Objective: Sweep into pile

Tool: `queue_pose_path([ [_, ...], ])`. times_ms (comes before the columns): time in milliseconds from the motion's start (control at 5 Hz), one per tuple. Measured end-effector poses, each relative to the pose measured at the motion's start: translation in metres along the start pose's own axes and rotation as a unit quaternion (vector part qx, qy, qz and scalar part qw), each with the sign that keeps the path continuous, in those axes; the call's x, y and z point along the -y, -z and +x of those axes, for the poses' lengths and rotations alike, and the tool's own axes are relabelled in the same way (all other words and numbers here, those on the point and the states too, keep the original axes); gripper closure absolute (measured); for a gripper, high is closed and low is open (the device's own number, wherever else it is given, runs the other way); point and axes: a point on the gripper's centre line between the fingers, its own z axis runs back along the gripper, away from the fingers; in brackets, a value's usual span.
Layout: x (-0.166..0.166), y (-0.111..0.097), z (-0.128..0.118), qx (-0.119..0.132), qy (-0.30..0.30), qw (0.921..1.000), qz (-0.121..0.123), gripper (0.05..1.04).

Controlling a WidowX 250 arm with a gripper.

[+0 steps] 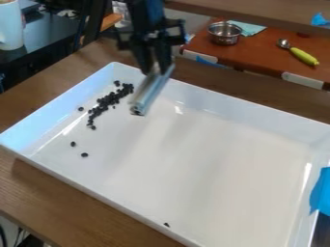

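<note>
The black metal end effector (155,71) is closed on a long silver-grey bar (152,90). Most small, round black pellets (108,102) form a loose band; several strays require sweeping.

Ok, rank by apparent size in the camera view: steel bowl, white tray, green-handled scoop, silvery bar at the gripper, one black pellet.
1. White tray
2. Silvery bar and steel bowl: too alike to rank
3. Green-handled scoop
4. Black pellet
</note>
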Motion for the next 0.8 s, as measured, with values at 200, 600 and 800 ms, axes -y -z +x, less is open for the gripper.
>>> queue_pose_path([
  [200, 0.037, 0.014, -0.034, -0.014, 0.014, 0.9997, -0.015, 0.761],
  [600, 0.113, 0.056, -0.083, -0.001, 0.007, 1.0, -0.001, 0.761],
  [800, 0.112, 0.07, -0.101, -0.014, 0.005, 0.9999, 0.005, 0.761],
])
